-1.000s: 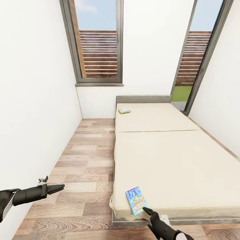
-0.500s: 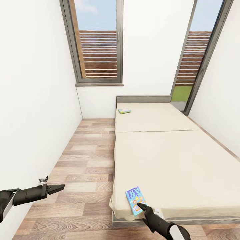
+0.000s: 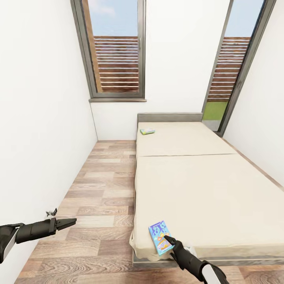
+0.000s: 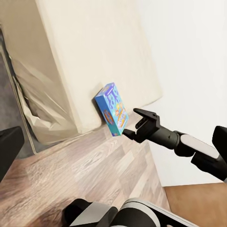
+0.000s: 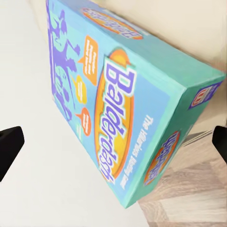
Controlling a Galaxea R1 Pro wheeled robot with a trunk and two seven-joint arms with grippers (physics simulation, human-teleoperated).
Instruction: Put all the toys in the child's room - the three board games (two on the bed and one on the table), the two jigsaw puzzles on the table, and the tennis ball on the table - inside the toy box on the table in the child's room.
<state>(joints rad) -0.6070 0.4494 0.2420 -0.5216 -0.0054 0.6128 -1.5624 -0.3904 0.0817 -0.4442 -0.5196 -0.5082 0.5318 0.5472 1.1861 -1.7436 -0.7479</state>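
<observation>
we see the light-blue board game (image 3: pixel 161 237) lying flat at the bed (image 3: pixel 205 189)'s near left corner, our right gripper (image 3: pixel 169 240) spread wide with its tips at the box's near end; a second game box (image 3: pixel 147 131) sits near the headboard's left corner; our left gripper (image 3: pixel 71 221) hangs open over the floor (image 3: pixel 98 197)

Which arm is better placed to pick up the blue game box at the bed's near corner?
Right: its pincer is open at the blue game box, fingers straddling it. The left pincer hangs over the floor, well aside.
</observation>
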